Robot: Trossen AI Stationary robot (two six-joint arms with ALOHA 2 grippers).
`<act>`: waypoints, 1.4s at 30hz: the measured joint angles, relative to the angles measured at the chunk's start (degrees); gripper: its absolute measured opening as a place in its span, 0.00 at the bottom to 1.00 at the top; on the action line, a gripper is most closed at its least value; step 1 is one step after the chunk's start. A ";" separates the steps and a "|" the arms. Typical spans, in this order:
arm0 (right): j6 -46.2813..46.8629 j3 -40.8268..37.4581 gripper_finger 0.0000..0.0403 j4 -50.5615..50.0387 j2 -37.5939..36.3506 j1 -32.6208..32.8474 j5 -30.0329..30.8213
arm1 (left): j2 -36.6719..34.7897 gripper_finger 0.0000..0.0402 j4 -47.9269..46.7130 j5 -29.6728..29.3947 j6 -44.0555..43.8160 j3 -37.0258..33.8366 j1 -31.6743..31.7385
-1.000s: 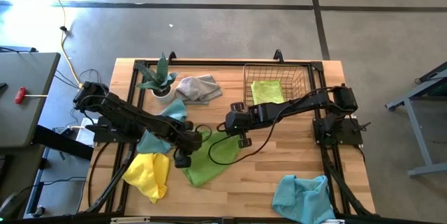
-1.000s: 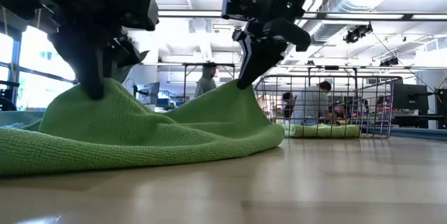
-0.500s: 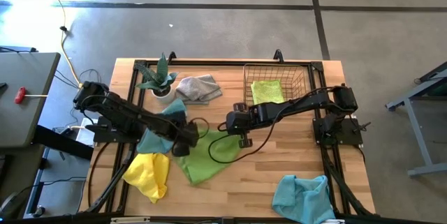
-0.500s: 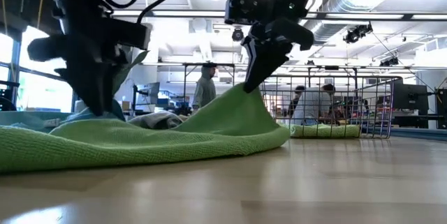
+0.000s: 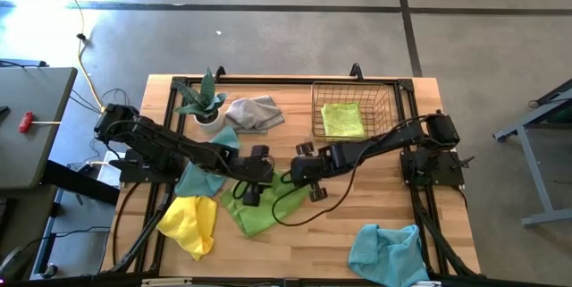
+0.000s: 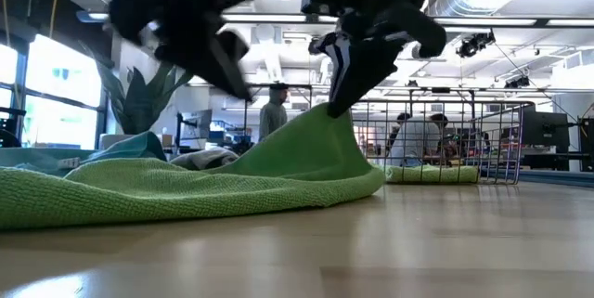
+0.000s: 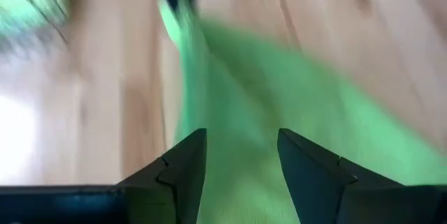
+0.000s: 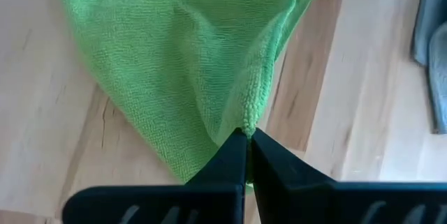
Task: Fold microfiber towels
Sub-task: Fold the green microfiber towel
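While the high view hides it, right gripper (image 8: 247, 135) pinches green towel (image 8: 188, 63) corner.

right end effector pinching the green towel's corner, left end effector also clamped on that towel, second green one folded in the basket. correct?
Not quite. The left end effector is open and holds nothing: the left wrist view shows its fingers spread with the green towel beyond them, ungripped. The rest stands: the right end effector is shut on that towel's corner, and the second green towel lies folded in the wire basket.
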 joint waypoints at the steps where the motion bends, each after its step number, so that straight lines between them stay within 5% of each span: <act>1: -0.09 0.00 0.00 0.03 0.00 0.44 0.79 | 0.00 0.42 3.20 -0.87 0.88 -0.22 0.16; 8: -3.16 0.00 0.00 0.39 0.00 3.40 9.36 | 3.53 0.42 14.53 1.50 5.57 -1.11 2.09; 19: -5.15 0.00 0.00 0.96 0.00 5.07 12.79 | 9.46 0.41 13.03 8.28 2.01 -1.17 5.31; 28: -6.08 0.00 0.00 0.66 0.00 4.30 13.14 | 9.55 0.39 0.21 18.05 -3.94 -1.15 4.73; 42: -6.08 0.00 0.00 -0.81 0.02 1.90 12.54 | 3.88 0.31 -18.47 20.57 -10.95 -1.11 2.00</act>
